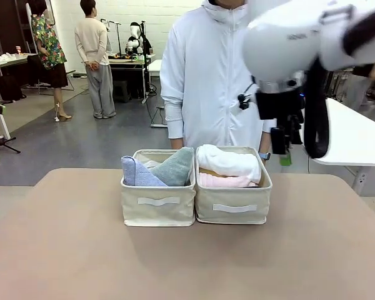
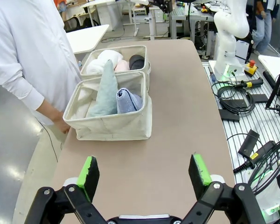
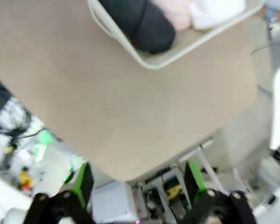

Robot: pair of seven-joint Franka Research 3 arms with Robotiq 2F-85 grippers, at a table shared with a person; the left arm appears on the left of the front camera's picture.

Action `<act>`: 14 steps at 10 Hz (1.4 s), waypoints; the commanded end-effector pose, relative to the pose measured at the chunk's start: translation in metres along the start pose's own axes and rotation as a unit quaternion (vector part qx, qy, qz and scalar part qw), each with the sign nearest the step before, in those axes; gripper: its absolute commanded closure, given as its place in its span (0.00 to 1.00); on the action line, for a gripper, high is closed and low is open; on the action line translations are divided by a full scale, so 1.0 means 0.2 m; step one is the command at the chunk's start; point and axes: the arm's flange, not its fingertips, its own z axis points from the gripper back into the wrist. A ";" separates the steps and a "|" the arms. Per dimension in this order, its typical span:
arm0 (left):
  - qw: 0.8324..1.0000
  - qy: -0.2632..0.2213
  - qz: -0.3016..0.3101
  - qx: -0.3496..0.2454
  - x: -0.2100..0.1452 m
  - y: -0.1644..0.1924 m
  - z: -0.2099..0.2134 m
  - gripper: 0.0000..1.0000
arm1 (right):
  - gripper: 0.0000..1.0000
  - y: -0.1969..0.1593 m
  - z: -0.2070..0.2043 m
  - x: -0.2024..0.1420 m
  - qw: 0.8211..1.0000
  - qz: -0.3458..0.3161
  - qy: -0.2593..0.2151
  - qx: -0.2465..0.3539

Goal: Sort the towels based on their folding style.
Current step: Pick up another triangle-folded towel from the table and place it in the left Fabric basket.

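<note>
While both arms are hanging clear of the table (image 1: 62,250), the sorting is looking finished, judging by how the towels are lying now.

Item: left bin (image 1: 158,201) (cone shapes). Lavender-blue towel (image 1: 137,174) and sage-green towel (image 1: 175,166) are standing side by side in it, touching, tips up; the left wrist view is showing the same pair, green cone (image 2: 106,91) beside blue one (image 2: 129,100).

Item: right bin (image 1: 233,205) (rolls), set touching the left bin. White towel (image 1: 229,162) is lying above pink towel (image 1: 225,181); dark grey towel (image 3: 137,21) is resting against the bin wall nearest the right arm. A sliver of yellow seems to be showing under the white one, too small to confirm.

Item: left tool (image 2: 146,172). Jaws are standing wide and carrying nothing, well back from the bins over bare table.

Item: right tool (image 3: 136,179). Jaws likewise standing wide and carrying nothing, raised over the table's edge; this view is blurring.

Handling note: I am judging the step in hand to be a retreat, so the arms are doing best by lifting straight up and away without brushing the soft bin walls or tipping the cones.

Surroundings: a person in a white coat (image 1: 206,75) is standing just behind the bins, one hand (image 2: 60,122) near the left bin's far wall (the chief obstacle to any further reach). Cables (image 2: 238,100) are lying beside the table.
</note>
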 end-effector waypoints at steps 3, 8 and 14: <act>1.000 -0.005 -0.006 0.006 0.01 0.00 0.00 0.00 | 0.00 -0.34 -0.10 -0.21 0.986 0.068 -0.151 0.027; 1.000 -0.005 -0.006 0.006 0.01 0.00 0.00 0.00 | 0.00 -0.37 -0.06 -0.26 0.988 0.044 -0.148 0.002; 1.000 -0.005 -0.006 0.006 0.01 0.00 0.00 0.00 | 0.00 -0.58 0.05 -0.70 0.937 0.154 -0.304 0.077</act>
